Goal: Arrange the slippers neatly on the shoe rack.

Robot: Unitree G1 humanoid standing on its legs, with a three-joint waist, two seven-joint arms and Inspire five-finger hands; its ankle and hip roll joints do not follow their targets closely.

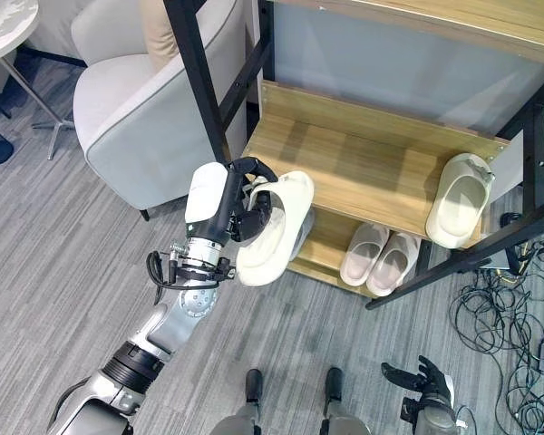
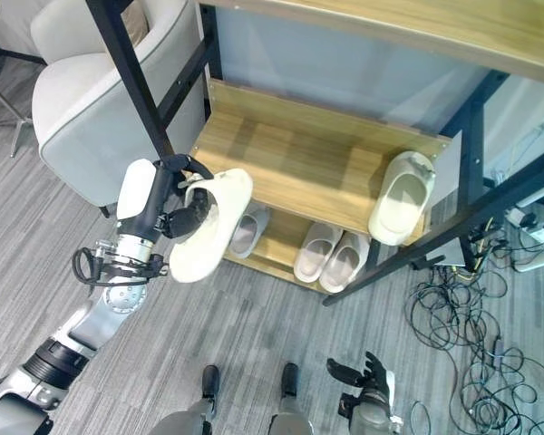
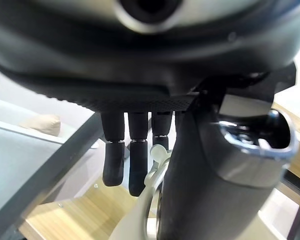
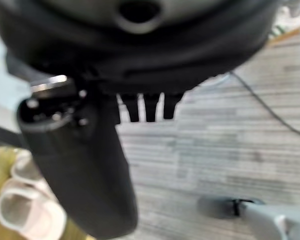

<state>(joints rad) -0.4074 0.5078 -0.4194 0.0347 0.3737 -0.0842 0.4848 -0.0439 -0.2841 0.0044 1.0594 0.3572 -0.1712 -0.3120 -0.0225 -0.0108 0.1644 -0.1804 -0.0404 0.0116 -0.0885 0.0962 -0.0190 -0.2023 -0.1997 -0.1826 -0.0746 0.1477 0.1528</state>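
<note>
My left hand (image 1: 252,213) is shut on a cream slipper (image 1: 274,228), holding it in the air just in front of the middle shelf (image 1: 344,163) of the wooden shoe rack, near its left post. The slipper's edge (image 3: 150,200) shows between the fingers (image 3: 132,160) and the thumb in the left wrist view. A matching cream slipper (image 1: 459,199) lies at the right end of the middle shelf. A pair of pinkish slippers (image 1: 379,258) sits on the bottom shelf. My right hand (image 1: 426,381) hangs low by the floor, fingers relaxed and holding nothing.
A light grey armchair (image 1: 145,100) stands left of the rack, close to its black post (image 1: 199,72). A small round table (image 1: 4,32) is at the far left. Loose cables (image 1: 508,317) lie on the carpet at the right. Another grey slipper (image 2: 247,231) lies on the bottom shelf.
</note>
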